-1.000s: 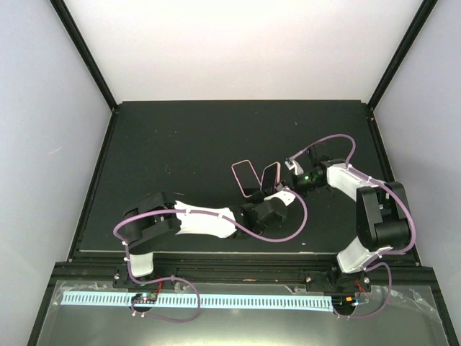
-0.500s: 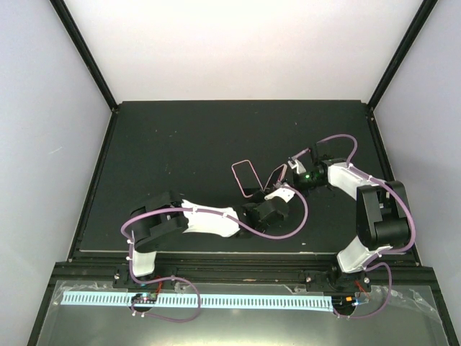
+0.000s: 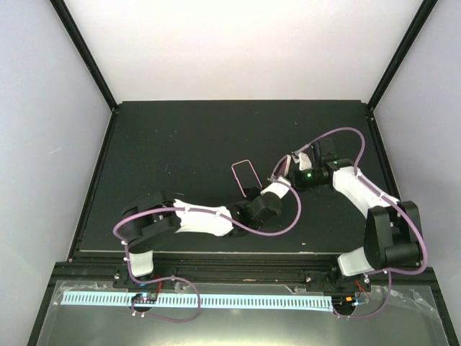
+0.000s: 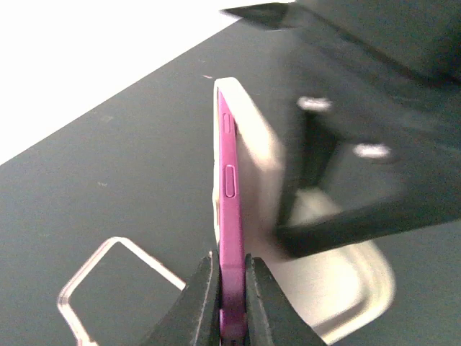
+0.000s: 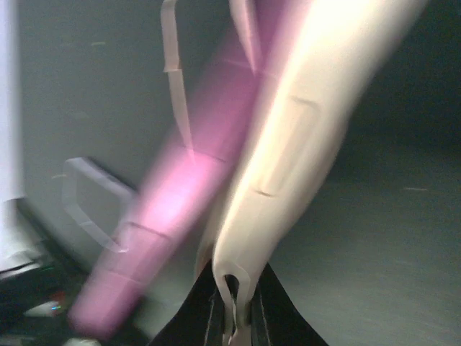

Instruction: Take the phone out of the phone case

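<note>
My left gripper (image 4: 230, 288) is shut on the lower end of a magenta phone (image 4: 230, 216), which stands edge-on. A cream phone case (image 4: 253, 144) hangs on the phone's right side, split away from it at an angle. My right gripper (image 5: 234, 303) is shut on the rim of the cream case (image 5: 288, 144), with the blurred magenta phone (image 5: 173, 209) to the left of it. In the top view the two grippers meet mid-table, left (image 3: 276, 183) and right (image 3: 287, 168). The phone and the case are too small to tell apart there.
A clear, pink-edged empty case frame (image 3: 238, 179) lies flat on the black table (image 3: 166, 144) just left of the grippers. It also shows in the left wrist view (image 4: 151, 259) and the right wrist view (image 5: 101, 173). Purple cables loop off both arms.
The right arm has stretched forward and its gripper has moved up and slightly forward. The left gripper has shifted slightly forward. The phone now stands edge-on instead of showing its face.
</note>
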`<action>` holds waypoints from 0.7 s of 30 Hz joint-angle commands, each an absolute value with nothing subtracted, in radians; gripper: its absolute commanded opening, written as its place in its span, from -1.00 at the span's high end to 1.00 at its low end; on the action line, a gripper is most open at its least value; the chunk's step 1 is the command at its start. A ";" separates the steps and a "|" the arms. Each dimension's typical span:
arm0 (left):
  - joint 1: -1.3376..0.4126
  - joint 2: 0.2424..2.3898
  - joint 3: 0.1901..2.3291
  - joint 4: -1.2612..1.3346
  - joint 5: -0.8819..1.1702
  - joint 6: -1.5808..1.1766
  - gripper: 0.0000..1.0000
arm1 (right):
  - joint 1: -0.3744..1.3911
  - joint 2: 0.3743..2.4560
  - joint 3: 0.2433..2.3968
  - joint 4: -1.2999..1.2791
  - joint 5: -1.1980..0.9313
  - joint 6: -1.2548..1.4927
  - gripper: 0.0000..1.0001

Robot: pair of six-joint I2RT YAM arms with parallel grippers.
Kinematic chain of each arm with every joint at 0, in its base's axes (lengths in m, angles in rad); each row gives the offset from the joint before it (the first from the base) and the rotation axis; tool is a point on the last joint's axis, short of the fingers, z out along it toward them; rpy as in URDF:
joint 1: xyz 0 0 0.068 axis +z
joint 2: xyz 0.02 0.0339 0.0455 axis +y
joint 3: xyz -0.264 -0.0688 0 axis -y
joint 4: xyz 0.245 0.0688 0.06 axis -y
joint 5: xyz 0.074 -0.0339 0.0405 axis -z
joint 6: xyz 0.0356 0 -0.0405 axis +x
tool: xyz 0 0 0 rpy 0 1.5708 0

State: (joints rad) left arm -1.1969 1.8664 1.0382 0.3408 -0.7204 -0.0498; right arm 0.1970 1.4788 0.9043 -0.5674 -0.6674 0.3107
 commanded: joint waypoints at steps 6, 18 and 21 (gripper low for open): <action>-1.055 1.708 1.054 0.438 -0.743 -0.019 0.97 | 0.167 1.357 0.870 -0.568 -0.226 0.170 0.99; -1.046 1.732 0.968 0.583 -0.670 0.005 0.97 | -0.058 1.507 1.108 -0.698 -0.237 -0.282 0.99; -1.046 1.731 0.960 0.598 -0.673 0.010 0.97 | -0.163 1.629 1.263 -0.821 -0.288 -0.394 0.99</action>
